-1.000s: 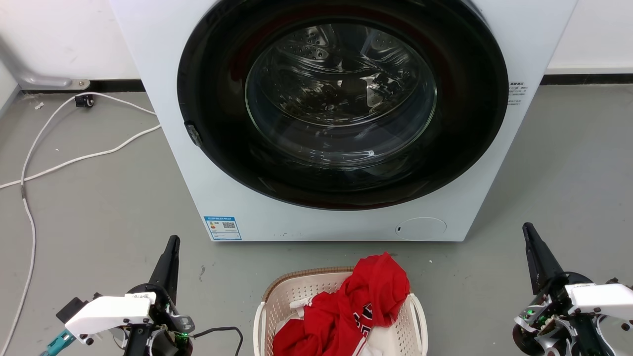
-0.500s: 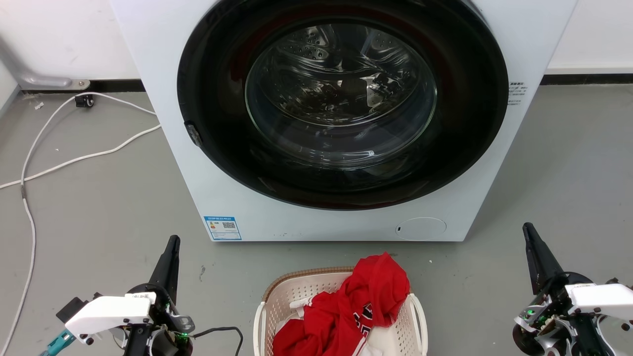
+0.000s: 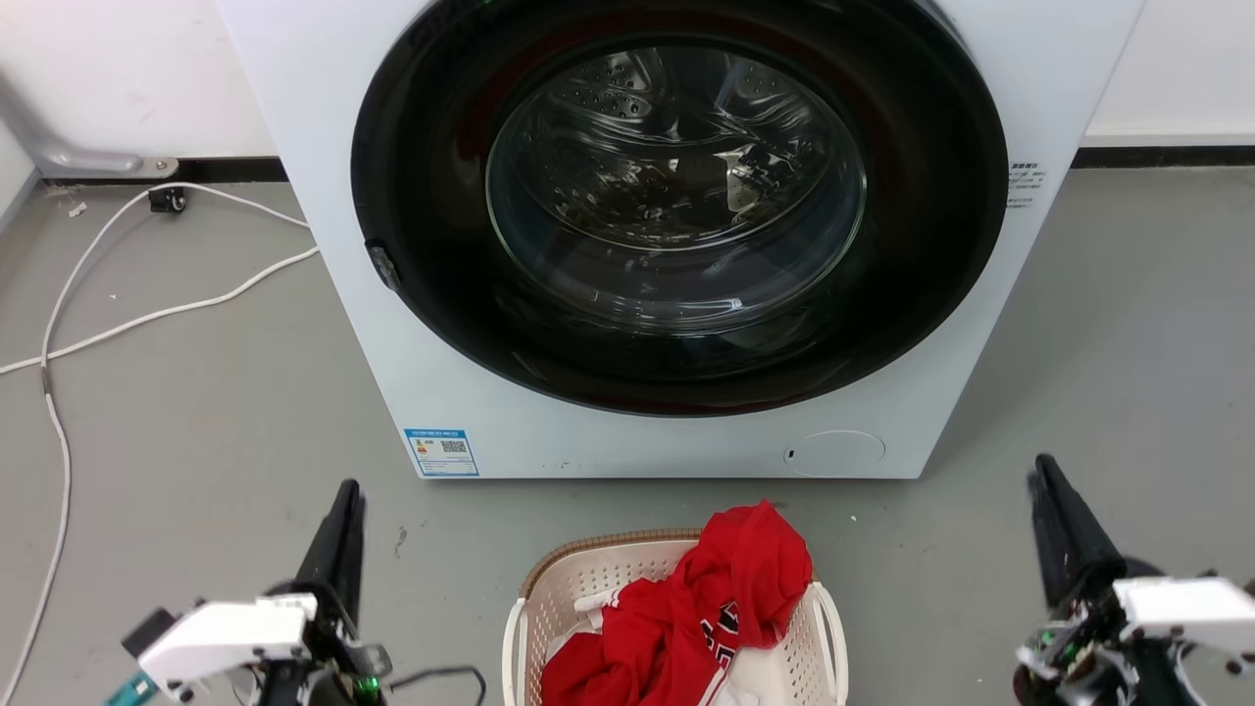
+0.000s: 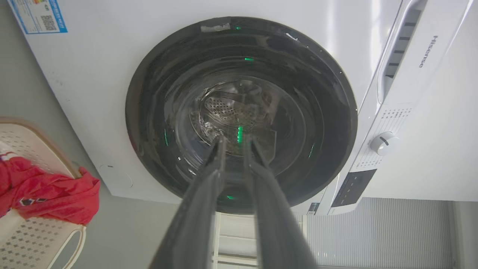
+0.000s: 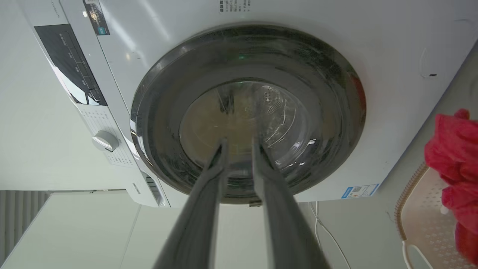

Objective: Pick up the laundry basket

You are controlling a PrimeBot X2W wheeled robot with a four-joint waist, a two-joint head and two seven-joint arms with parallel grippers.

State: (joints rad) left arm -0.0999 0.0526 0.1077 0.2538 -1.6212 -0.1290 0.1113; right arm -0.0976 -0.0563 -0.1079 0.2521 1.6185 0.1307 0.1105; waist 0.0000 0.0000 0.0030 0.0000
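The laundry basket, cream perforated plastic with a brown rim, stands on the floor at the bottom centre of the head view, a red garment heaped in it. A white loop handle shows on each side. My left gripper is to the basket's left and my right gripper to its right, both well clear of it and pointing at the washer. In the wrist views the left gripper and right gripper each show a narrow gap with nothing between the fingers. The basket sits at those views' edges.
A white front-loading washer with its dark round door shut stands just beyond the basket. White cables trail over the grey floor at the left. Bare floor lies on both sides of the basket.
Both grippers have dropped a little toward the bottom of the head view and look slightly blurred. The basket, garment and washer have stayed put.
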